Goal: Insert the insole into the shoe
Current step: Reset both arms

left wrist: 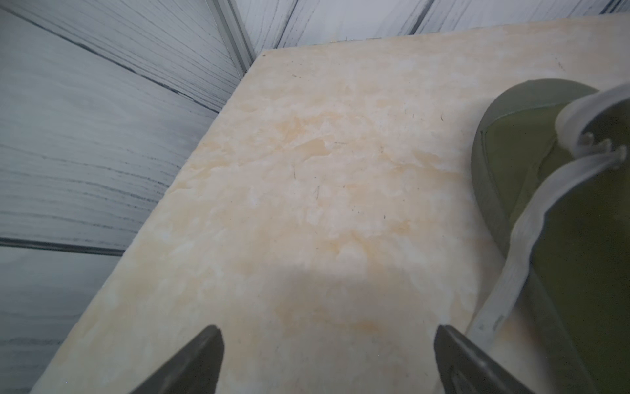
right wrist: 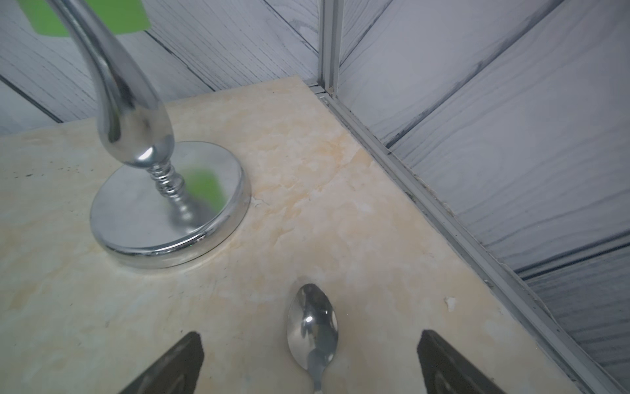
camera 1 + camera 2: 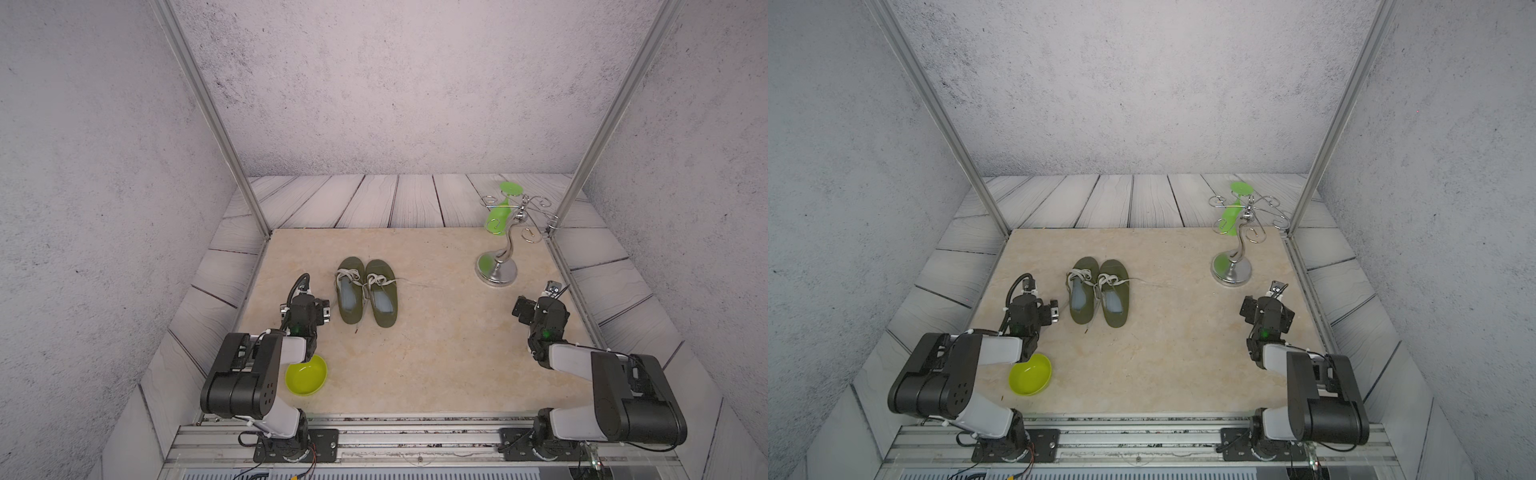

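Left wrist view shows the left pincer (image 1: pixel 327 329) released, its jaws wide over bare tabletop (image 1: pixel 306 170), just beside a green shoe (image 1: pixel 562 221). In both top views this shoe stands close beside a second shoe (image 3: pixel 381 293) near the middle, and a pale insole (image 3: pixel 348 297) lies inside each. The right pincer (image 2: pixel 309 333) is released too; a spoon (image 2: pixel 312 327) lies on the tabletop between its jaws, near a chrome stand (image 2: pixel 163 218).

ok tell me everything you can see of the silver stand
The stand is shiny, chrome-looking: round flat base, ribbed neck, curved stem, curled wire hooks on top. It stands upright on the table, far right. A green glass hangs upside down from a hook. The spoon lies near its base, not touching.
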